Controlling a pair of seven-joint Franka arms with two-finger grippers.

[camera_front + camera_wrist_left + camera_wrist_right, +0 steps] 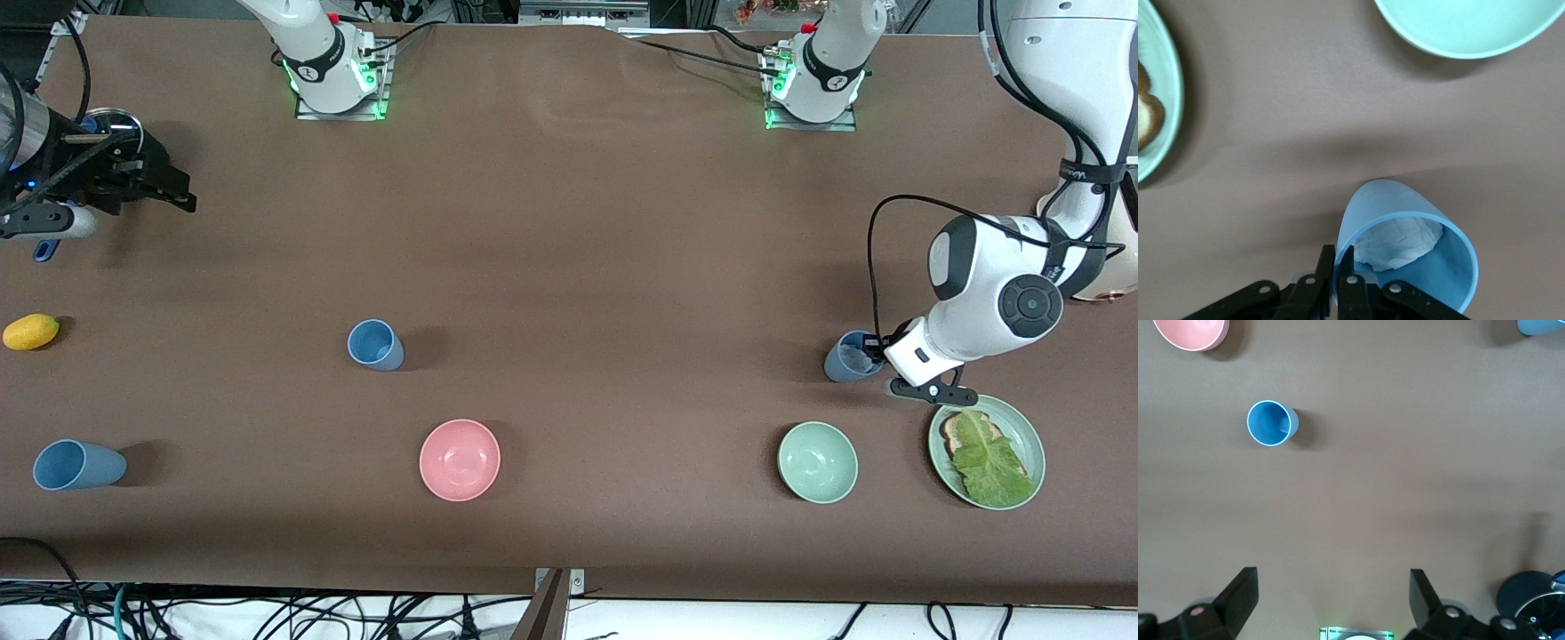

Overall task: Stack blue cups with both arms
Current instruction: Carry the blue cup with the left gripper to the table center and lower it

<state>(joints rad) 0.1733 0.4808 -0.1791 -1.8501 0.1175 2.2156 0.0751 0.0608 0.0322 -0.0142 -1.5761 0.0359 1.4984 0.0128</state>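
My table, counted:
Three blue cups (375,345) (78,465) (851,357); two bowls, one pink (460,460), one pale green (817,462); one plate (1031,442); one yellow fruit (31,332).

**My two arms, as they look**

I see glossy white jointed arm shells (987,267) with round dark joint caps (1029,305), looped black cables (876,258), green-lit bases (336,89), red buttons, and matte black two-finger grippers (1337,283) with visible screws.
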